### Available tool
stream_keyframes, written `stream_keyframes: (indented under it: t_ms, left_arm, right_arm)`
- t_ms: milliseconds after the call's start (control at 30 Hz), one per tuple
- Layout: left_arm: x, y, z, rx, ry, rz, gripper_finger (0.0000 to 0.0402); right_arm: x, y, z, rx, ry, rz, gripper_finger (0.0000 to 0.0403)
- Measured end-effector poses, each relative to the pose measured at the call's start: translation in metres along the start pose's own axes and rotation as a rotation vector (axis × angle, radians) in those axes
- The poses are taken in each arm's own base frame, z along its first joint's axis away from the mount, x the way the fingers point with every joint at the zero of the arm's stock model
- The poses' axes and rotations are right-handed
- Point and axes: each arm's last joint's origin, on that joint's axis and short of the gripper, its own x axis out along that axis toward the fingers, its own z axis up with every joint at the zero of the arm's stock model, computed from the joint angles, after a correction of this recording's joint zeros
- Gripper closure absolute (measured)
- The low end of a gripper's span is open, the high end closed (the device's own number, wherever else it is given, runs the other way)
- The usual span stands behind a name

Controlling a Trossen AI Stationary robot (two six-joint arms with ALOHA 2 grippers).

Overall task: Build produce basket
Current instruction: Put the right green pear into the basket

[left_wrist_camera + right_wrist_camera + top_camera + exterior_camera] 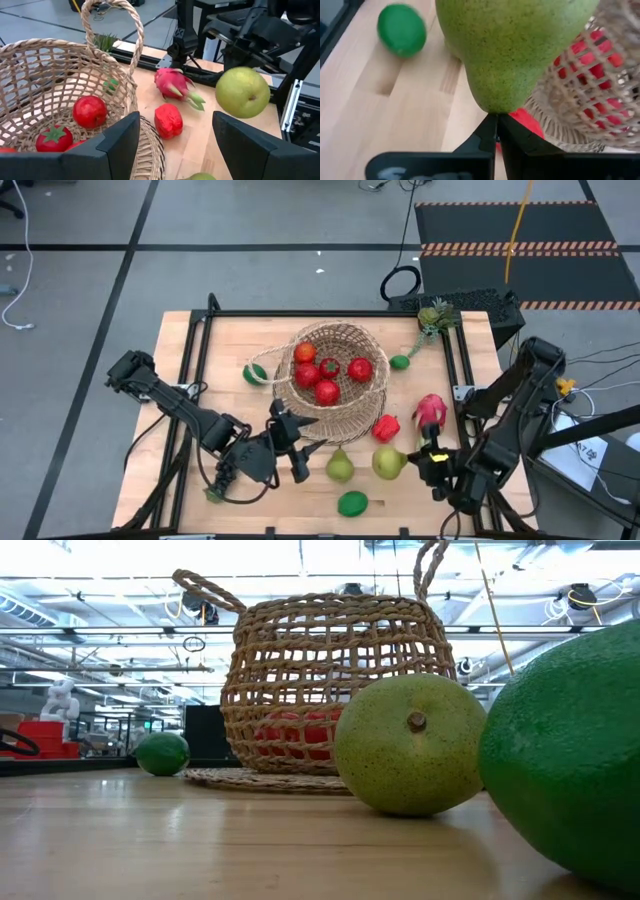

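The right gripper [432,463] hangs over the near right part of the light wooden table [180,360], its two dark fingers [496,132] pressed together on the narrow stem end of a speckled green pear [510,45]; in the left wrist view that pear [243,92] hangs clear of the table top. Just beyond this gripper lies a pink dragon fruit with green leaf tips [430,410], and toward the table's middle from it sits a small blocky red fruit [386,427]. A second green pear [340,467] lies on the table between the two grippers, and a round green lime [352,503] rests near the table's front edge, on the near side of both. The left gripper [290,448] hovers beside the near rim of the large round tan woven wicker basket [345,340], its fingers [117,145] spread apart with nothing between them. Just ahead of that gripper the basket's thin arched handle [112,30] rises, and inside lie several red round fruits [326,392], one of them with a green leafy top [54,139]. Two more limes sit on the table on either side of the basket, one [256,373] on the left and one [399,362] on the right.
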Motion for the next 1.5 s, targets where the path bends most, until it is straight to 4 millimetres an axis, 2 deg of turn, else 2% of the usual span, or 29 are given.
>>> stream_keyframes:
  t_ms: [367,967,1233,1500]
  left_arm:
    - [-0.001,-0.001,-0.001,-0.004,0.002,-0.006,0.0151]
    - [-0.006,-0.005,-0.002,-0.02,0.004,-0.023,0.0151]
    - [-0.007,-0.006,-0.003,-0.021,0.006,-0.031,0.0151]
    - [-0.009,-0.008,-0.004,-0.048,0.01,-0.039,0.0151]
  right_arm:
    - [-0.005,-0.007,-0.005,0.035,-0.047,0.023,0.0397]
    - [-0.012,0.0,-0.002,-0.108,-0.156,-0.016,0.0397]
    - [-0.014,0.0,-0.002,-0.249,-0.175,-0.072,0.0397]
    - [-0.014,-0.001,-0.003,-0.616,-0.153,-0.112,0.0399]
